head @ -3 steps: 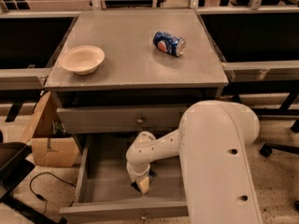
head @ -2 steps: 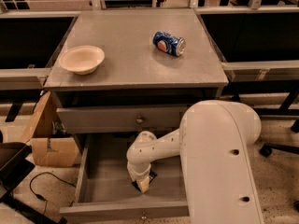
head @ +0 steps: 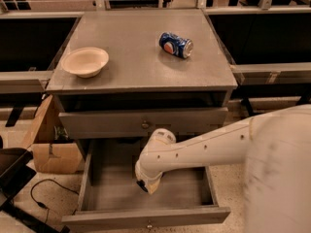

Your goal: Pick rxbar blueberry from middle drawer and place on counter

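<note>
The middle drawer (head: pixel 109 178) is pulled open below the counter (head: pixel 141 72), with a plain grey floor. My white arm reaches in from the right, and my gripper (head: pixel 145 184) hangs over the drawer, near the middle of its floor and slightly left. The rxbar blueberry shows as a dark bit at the gripper's tip, held between the shut fingers. No bar lies on the counter.
A blue Pepsi can (head: pixel 176 44) lies on its side at the counter's back right. A beige bowl (head: pixel 85 61) sits at its left. The upper drawer front with a brass knob (head: pixel 144 125) is closed. A cardboard box (head: pixel 51 152) and a cable (head: pixel 41 195) are on the floor to the left.
The big part of my arm has swung right and the forearm now stretches out longer. The gripper has risen but stays over about the same spot in the drawer.
</note>
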{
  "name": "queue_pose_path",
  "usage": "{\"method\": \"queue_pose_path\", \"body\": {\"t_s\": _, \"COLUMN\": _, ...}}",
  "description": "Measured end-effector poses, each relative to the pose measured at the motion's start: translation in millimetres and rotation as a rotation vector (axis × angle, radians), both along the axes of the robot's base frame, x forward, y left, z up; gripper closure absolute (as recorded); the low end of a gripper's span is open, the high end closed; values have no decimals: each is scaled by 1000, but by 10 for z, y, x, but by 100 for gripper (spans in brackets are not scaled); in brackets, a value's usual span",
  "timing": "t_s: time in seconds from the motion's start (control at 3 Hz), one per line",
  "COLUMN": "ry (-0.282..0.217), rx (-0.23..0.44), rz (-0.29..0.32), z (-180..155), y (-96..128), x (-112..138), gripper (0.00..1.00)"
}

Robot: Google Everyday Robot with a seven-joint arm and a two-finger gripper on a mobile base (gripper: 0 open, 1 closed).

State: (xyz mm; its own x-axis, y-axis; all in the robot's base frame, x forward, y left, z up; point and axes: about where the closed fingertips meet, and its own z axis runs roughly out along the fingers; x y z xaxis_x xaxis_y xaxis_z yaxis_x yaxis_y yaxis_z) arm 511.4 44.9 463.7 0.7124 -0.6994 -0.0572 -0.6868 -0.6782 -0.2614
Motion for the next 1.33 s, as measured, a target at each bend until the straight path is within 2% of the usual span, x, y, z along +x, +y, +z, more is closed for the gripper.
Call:
{"method": "queue_pose_path", "body": {"t_s": 0.33, "ry": -73, "rx": 9, "rz": 1, "z": 1096, "y": -290, "x": -43, "gripper": 100}}
{"method": "queue_pose_path", "body": {"t_s": 1.0, "ry": -123, "rx": -24, "rz": -14, "z": 2739, "y": -812, "x": 158, "gripper": 100}}
{"method": "queue_pose_path", "body": {"t_s": 1.33, "ry": -152, "rx": -63, "rz": -37, "z": 3501, "y": -1022, "x": 238, "gripper": 100}}
